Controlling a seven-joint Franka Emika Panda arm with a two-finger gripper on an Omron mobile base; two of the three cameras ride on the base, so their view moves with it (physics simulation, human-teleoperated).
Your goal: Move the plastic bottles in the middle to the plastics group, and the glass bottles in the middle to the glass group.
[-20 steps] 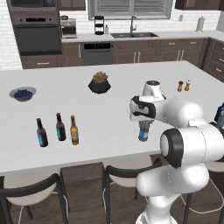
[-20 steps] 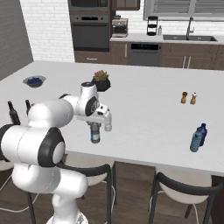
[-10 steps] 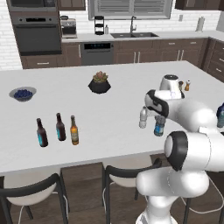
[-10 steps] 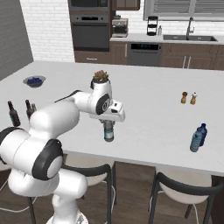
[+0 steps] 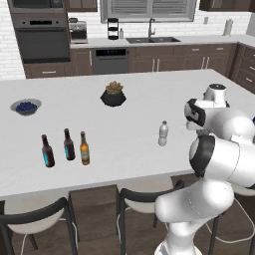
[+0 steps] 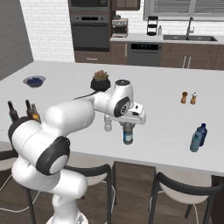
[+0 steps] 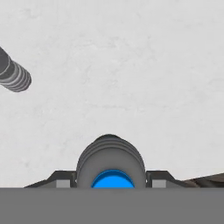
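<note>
**Blue-label bottle in the fingers, over the counter**

A dark-cabinet kitchen with a wall oven and sink at the back surrounds a long white island counter [image 5: 124,99].

Left base view: at the near left of the counter stand three beer bottles in a row, the teal-label bottle [image 5: 47,152], a second teal-label bottle [image 5: 68,145] and, just beside it, the amber bottle [image 5: 84,149] with its yellow-orange label. A potted plant [image 5: 113,94] and a bowl of blueberries [image 5: 26,106] sit further back. The pale white-capped bottle [image 5: 162,133] stands alone near the middle, upright. The arm bends away to the right here.

Right base view: the gripper [image 6: 127,127] points down over the near part of the counter, its fingers narrowed around the top of the blue-label bottle [image 6: 127,135], which hangs upright, its base close to the surface; I cannot tell whether it touches. The pale bottle is to its left, slightly further back. The plastics group [image 6: 197,138], blue-tinted bottles, stands well apart to the right, in front of the salt and pepper shakers [image 6: 189,97].

Hand view: looking straight down, the blue cap and ribbed shoulder sit between the finger tips.

Judgement: the thin plastic bottle is likely light and slick and may dent under a hard squeeze; the ribbed shoulder below the cap looks the firmest hold. The amber glass bottle is probably heavier and breakable, best taken by its neck.
</note>
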